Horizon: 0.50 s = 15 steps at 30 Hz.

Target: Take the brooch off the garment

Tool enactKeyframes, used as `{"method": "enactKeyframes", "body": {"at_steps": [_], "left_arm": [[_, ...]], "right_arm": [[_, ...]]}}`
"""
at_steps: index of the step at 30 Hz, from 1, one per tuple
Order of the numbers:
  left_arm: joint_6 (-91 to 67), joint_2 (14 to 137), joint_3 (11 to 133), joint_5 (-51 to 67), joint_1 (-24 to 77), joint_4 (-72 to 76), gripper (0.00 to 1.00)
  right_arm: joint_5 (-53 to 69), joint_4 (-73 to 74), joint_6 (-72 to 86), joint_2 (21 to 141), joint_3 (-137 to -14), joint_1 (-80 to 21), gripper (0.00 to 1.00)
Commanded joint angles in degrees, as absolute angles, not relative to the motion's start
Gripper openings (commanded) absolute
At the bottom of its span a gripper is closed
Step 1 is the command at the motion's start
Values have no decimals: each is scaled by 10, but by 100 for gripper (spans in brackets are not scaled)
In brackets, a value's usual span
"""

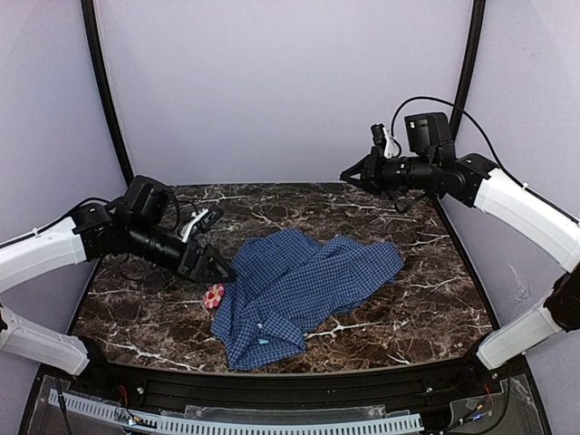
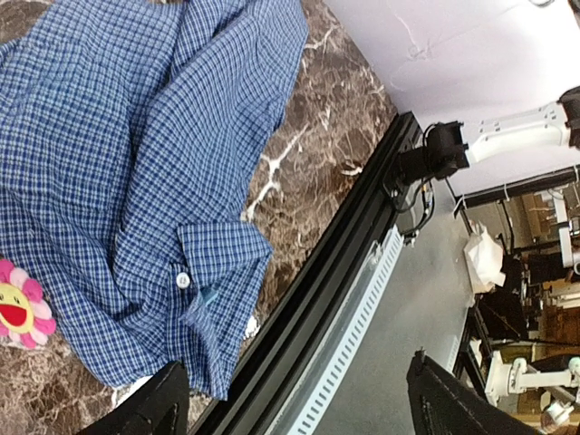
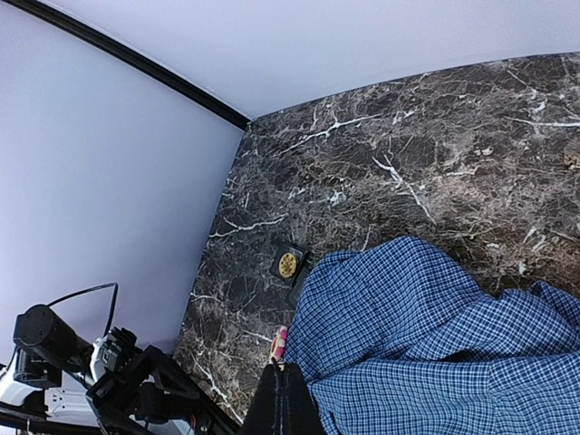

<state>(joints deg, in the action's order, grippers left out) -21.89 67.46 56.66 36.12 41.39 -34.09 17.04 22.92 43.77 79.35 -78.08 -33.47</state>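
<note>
Hovering left gripper (image 1: 225,272), fingers wide; brooch (image 1: 213,296) lying just outside them, seemingly off garment (image 1: 299,290); right gripper (image 1: 345,175) closed, idling clear.

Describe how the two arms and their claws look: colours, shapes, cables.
Both the left arm and right arm have white tubular links joined by black joints. The left claw and right claw are black, each with two tapered fingers. A thin black cable arcs over the right arm.
</note>
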Motion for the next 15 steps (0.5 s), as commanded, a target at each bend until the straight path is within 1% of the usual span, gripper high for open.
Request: {"method": "enactKeyframes", "body": {"at_steps": [1, 5, 9, 12, 15], "left_arm": [[-232, 708, 607, 330, 399, -258, 87], [-259, 805, 677, 269, 395, -179, 86], [-329, 913, 762, 252, 395, -85, 83], [-369, 1001, 818, 240, 395, -65, 79], [-404, 1060, 873, 233, 395, -27, 77]], "right_arm": [[156, 223, 438, 772, -769, -318, 0], [155, 216, 429, 772, -756, -296, 0], [151, 208, 425, 762, -745, -265, 0], [144, 198, 423, 754, -738, -247, 0], [150, 167, 421, 747, -722, -234, 0]]}}
